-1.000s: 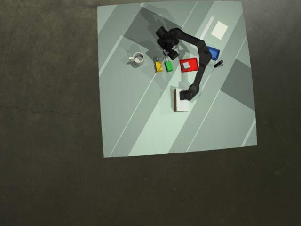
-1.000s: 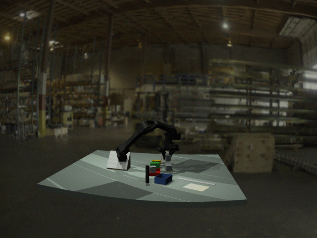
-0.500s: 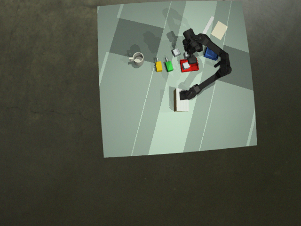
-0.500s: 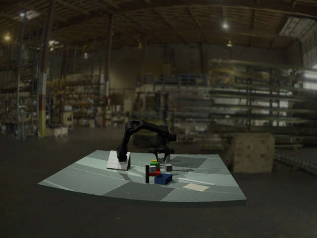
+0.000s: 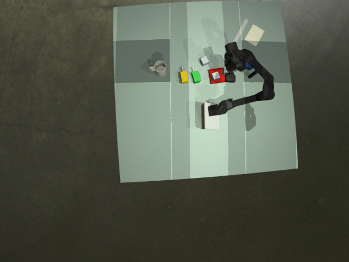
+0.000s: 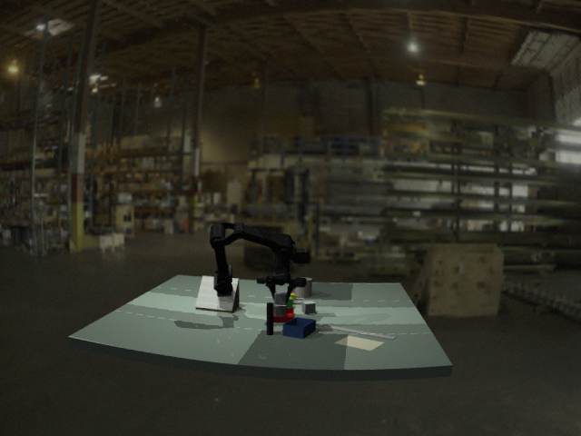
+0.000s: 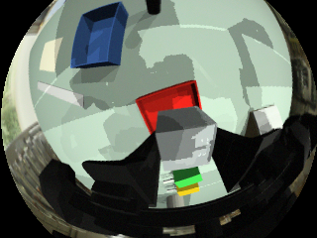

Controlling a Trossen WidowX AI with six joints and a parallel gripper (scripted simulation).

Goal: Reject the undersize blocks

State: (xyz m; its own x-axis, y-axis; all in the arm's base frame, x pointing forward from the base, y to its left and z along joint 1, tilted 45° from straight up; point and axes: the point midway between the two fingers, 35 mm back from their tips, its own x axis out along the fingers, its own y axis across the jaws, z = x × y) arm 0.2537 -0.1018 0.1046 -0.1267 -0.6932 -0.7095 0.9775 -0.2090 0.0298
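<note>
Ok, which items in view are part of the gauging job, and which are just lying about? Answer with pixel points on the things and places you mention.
Job:
- steel blocks [image 5: 204,60] [image 6: 308,307] [image 7: 186,144]
- green GO gauge [image 5: 196,77] [image 7: 188,178]
- red reject tray [image 5: 219,81] [image 6: 283,319] [image 7: 148,113]

No part in it:
- yellow gauge [image 5: 184,77] [image 7: 188,189]
- blue bin [image 5: 248,66] [image 6: 299,328] [image 7: 98,42]
- mug [image 5: 160,69] [image 6: 306,287]
- black cylinder [image 5: 252,74] [image 6: 270,319] [image 7: 154,6]
- cream sheet [image 5: 254,35] [image 6: 360,342] [image 7: 51,55]
- pale strip [image 5: 241,30] [image 6: 363,332] [image 7: 60,94]
- white-topped wedge [image 5: 211,122] [image 6: 210,298] [image 7: 267,119]

The top view looks steeply down from high above, taking in the whole table [image 5: 146,135] [image 6: 197,349] and floor around it. The exterior view stands back at one side, facing across the table into the warehouse from a low, slightly raised height. The wrist view sits closest, just behind the pincer [image 6: 287,300] [image 7: 185,144], aimed past it at the table. All three share the red tray [image 5: 217,82] [image 6: 284,319] [image 7: 148,115].
</note>
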